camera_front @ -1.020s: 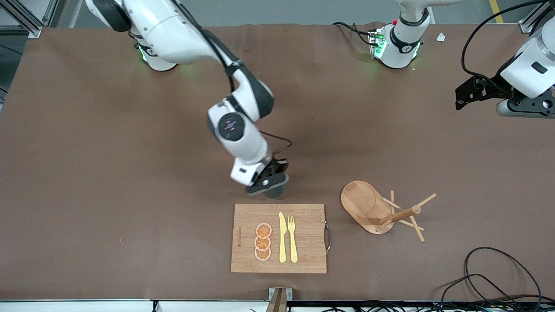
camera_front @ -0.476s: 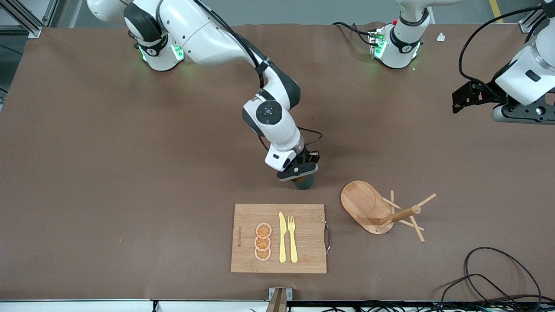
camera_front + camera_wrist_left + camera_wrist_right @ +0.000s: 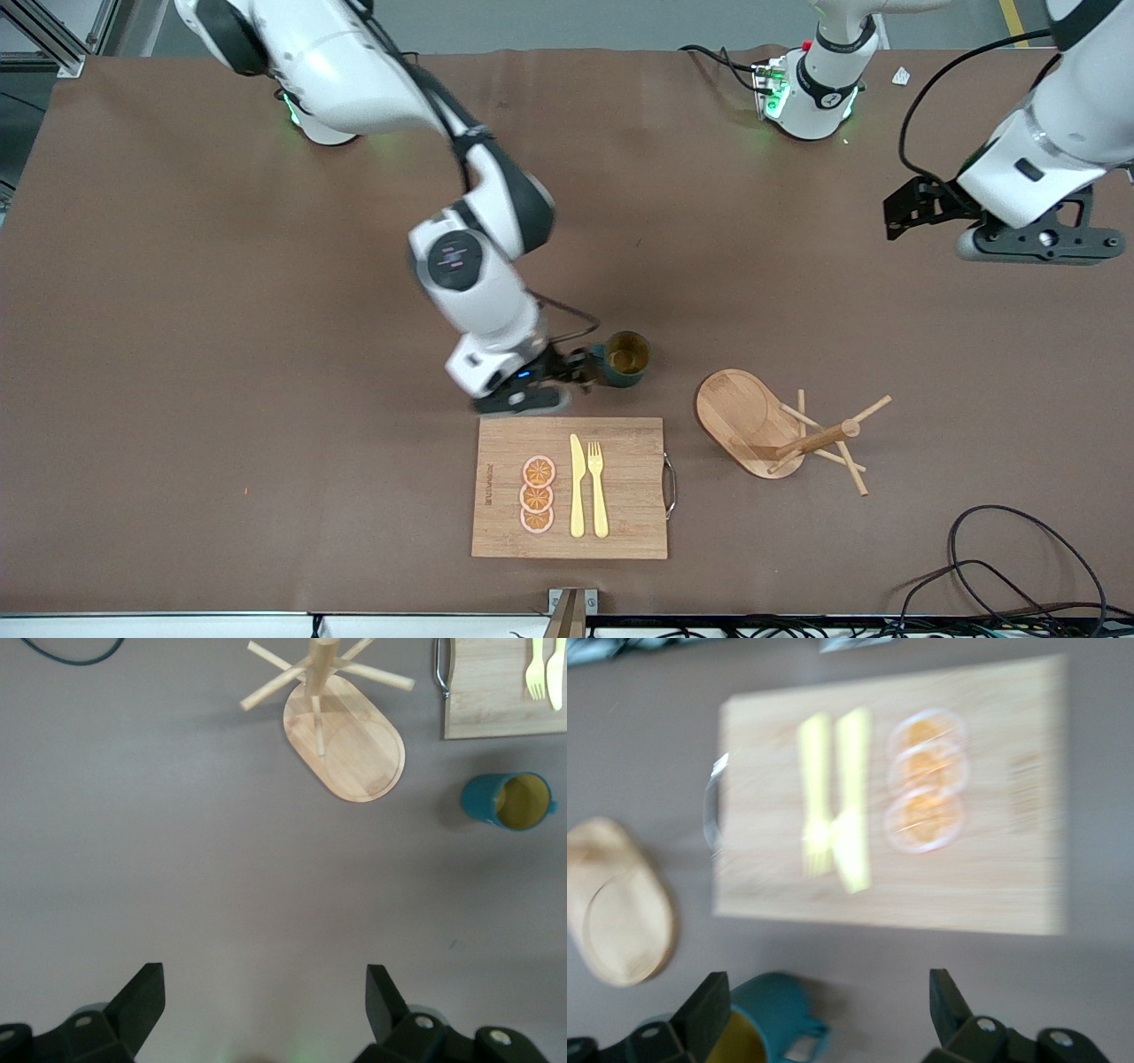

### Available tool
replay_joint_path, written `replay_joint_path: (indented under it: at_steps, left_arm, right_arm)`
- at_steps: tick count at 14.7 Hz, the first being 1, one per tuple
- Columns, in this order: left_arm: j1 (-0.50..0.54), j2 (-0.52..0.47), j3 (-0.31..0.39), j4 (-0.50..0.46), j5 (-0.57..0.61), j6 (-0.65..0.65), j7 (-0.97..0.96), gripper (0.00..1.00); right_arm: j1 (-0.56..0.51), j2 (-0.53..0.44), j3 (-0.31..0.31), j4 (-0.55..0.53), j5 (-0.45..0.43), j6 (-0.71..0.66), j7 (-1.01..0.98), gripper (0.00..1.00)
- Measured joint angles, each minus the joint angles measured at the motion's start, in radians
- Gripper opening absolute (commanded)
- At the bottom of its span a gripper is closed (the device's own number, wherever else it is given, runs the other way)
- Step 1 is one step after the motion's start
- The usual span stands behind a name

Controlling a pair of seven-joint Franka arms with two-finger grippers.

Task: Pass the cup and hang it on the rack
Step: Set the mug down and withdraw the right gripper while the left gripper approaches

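On the brown table (image 3: 221, 354), just farther from the front camera than the bamboo cutting board (image 3: 620, 532), the cup (image 3: 625, 358) stood upright with its tan-yellow inside showing. My right gripper (image 3: 567, 377) was well above the table beside it, on the side toward my right arm's end of the table, with its fingers (image 3: 700, 1014) spread wide and nothing between them. In the right wrist view the cup (image 3: 766, 1032) sat by one finger with its small handle turned into the gap; whether that finger touched the cup I could not tell.

The rack (image 3: 780, 430) stood near the cup, toward my left arm's end of the table, upright on its oval flat base, with thin pegs branching from the central post. The left wrist view showed the rack (image 3: 341, 735) and the cup (image 3: 509, 802) apart from each other on the bare cloth.

On the cutting board lay three orange slices (image 3: 538, 494) in a row, and beside them a yellow knife (image 3: 577, 487) and a yellow fork (image 3: 598, 487), side by side. The board's metal handle (image 3: 671, 485) faced the rack.

My left gripper (image 3: 266, 1010) hung in the air over the left arm's end of the table, well apart from the cup, jaws wide and holding nothing.
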Motion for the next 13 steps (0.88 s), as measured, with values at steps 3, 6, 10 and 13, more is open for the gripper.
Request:
replay_joint_path:
  at_steps: [3, 6, 10, 13]
  left_arm:
    - [-0.048, 0.029, -0.003, 0.01, 0.0, 0.011, -0.082, 1.0]
    - [-0.112, 0.076, -0.004, 0.011, 0.0, 0.058, -0.231, 1.0]
    - [-0.231, 0.168, -0.004, 0.023, 0.0, 0.167, -0.539, 1.0]
    - [-0.294, 0.247, -0.004, 0.049, 0.001, 0.251, -0.744, 1.0]
  right_arm:
    - [-0.106, -0.095, -0.058, -0.043, 0.0, -0.079, -0.026, 1.0]
    - [-0.198, -0.172, -0.103, -0.132, -0.001, -0.095, -0.162, 1.0]
    - [-0.345, -0.298, -0.122, -0.271, -0.001, -0.15, -0.357, 1.0]
    - [-0.452, -0.414, -0.125, -0.39, -0.002, -0.155, -0.567, 1.0]
